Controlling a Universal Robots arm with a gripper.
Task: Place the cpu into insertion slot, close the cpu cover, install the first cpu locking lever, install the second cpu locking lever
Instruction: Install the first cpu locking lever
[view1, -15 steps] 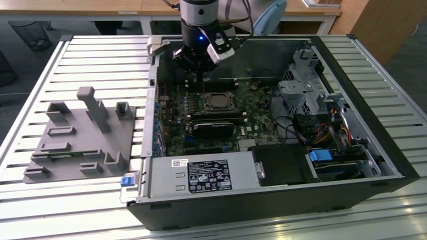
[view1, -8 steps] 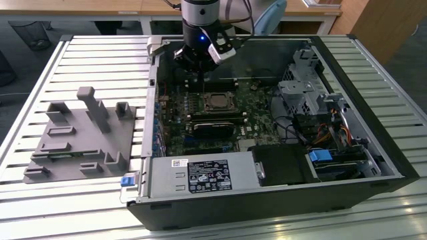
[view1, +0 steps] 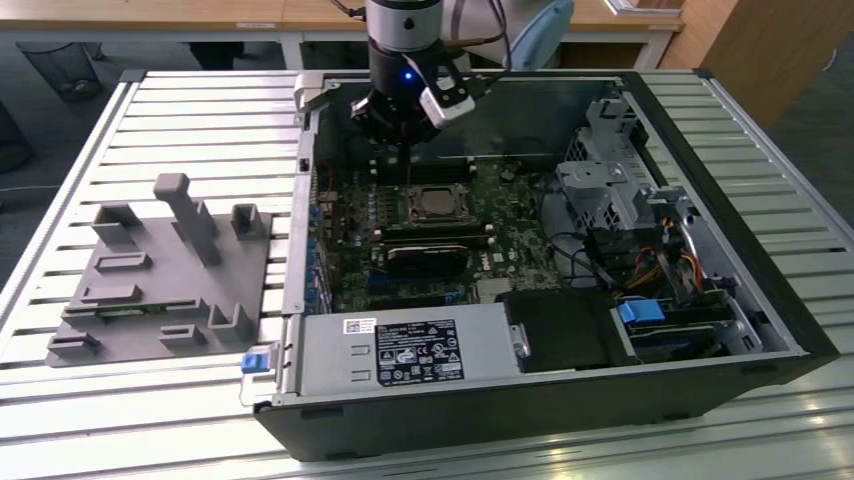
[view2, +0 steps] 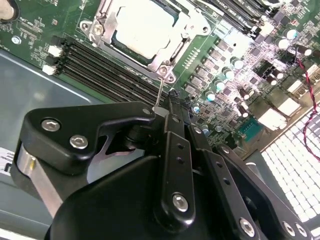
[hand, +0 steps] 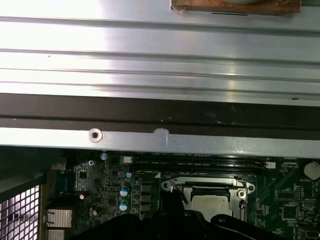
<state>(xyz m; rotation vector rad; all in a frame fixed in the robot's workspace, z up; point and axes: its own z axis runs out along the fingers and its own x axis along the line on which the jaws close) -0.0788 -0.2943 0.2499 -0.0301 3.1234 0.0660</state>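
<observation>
Here's the gripper (view1: 400, 135), poised over the far side of the open computer case (view1: 534, 412), just beyond the insertion slot (view1: 408, 205). One cpu (view1: 434, 205), pale top up, already sits in that slot, and one cpu cover (view2: 150, 64) lies flat around it, with the chip showing through its window. The cpu is not between the jaws but a little clear of them, to their near side.

In the second wrist view the jaws of the gripper (view2: 165, 107) are drawn narrow on the top end of one thin locking lever (view2: 159, 92). That wire rod rises from the corner of the cover straight up to the tip. The cpu (view2: 145, 25) lies beyond it, cut off by the picture's edge. Between socket and gripper runs a bank of long black memory slots (view2: 100, 62), and their count is hard to make out. I can pick out no second lever.

In the first wrist view the cpu (hand: 212, 204) and cpu cover (hand: 205, 186) peek out, partly hidden by the gripper's dark body.

Elsewhere there is one black block (view1: 427, 258) just near of the socket and one power supply (view1: 400, 355) at the near wall. One grey fixture (view1: 147, 280) sits on the slatted table (view1: 200, 130), at the exterior view's left.
</observation>
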